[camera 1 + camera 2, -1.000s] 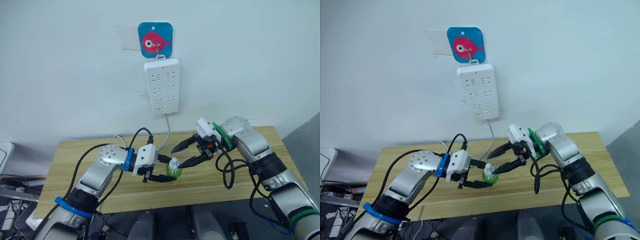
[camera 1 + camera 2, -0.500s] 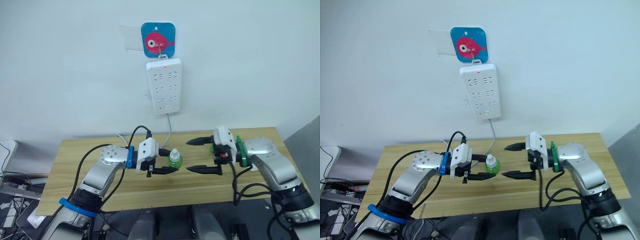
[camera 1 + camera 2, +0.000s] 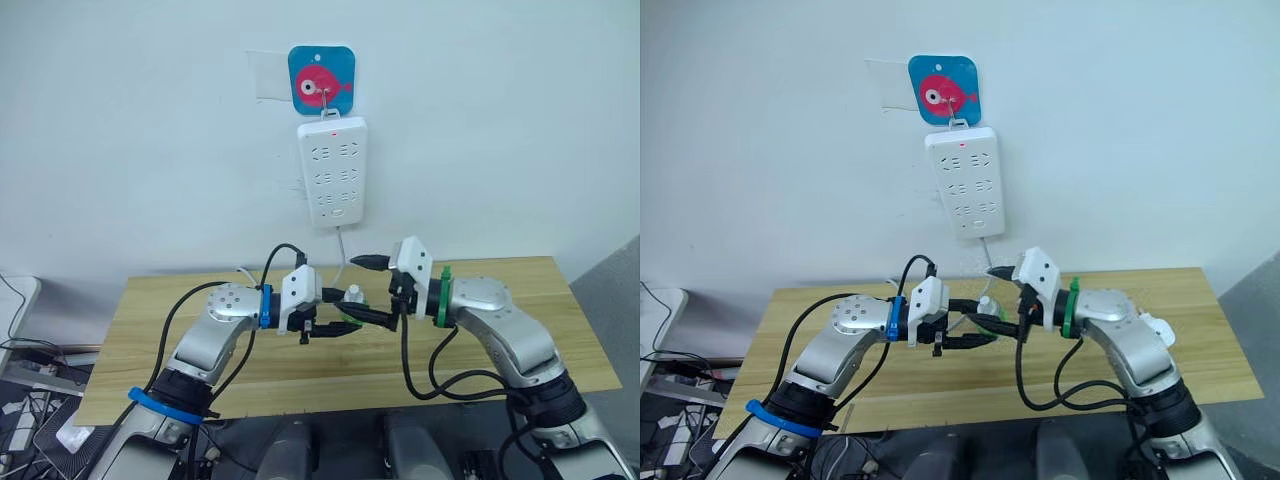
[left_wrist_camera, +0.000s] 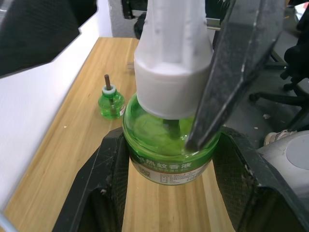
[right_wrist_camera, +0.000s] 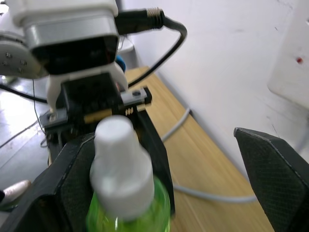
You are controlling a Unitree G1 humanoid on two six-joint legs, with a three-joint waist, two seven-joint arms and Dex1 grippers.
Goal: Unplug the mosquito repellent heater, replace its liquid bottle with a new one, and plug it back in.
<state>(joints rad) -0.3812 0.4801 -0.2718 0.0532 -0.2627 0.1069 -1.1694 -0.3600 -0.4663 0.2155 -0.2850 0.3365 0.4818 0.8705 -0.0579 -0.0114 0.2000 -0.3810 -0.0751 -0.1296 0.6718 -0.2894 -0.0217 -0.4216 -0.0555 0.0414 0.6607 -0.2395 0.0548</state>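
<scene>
- A small translucent green plastic bottle with a whitish, tapered cap (image 4: pixel 171 92) sits pinched between the 2 black, textured fingers of the left end effector (image 3: pixel 335 316), held above the light wooden tabletop (image 3: pixel 560 330).
- The right end effector (image 3: pixel 362 292) meets it from the opposite side with its 2 black pointed fingers spread, 1 above the cap and 1 touching the bottle's side.
- The left wrist view adds a second, capless green bottle with a thin brown wick (image 4: pixel 110 100), standing upright on the wood grain well apart from the held one.
- The right wrist view shows the cap's smooth, faceted top (image 5: pixel 117 159) and a grey cable (image 5: pixel 203 191) lying on the tabletop by the wall.
- Above, a long white plastic power strip (image 3: pixel 332 170) hangs on the white wall under a blue square hook plate with a pink fish (image 3: pixel 322 74).
</scene>
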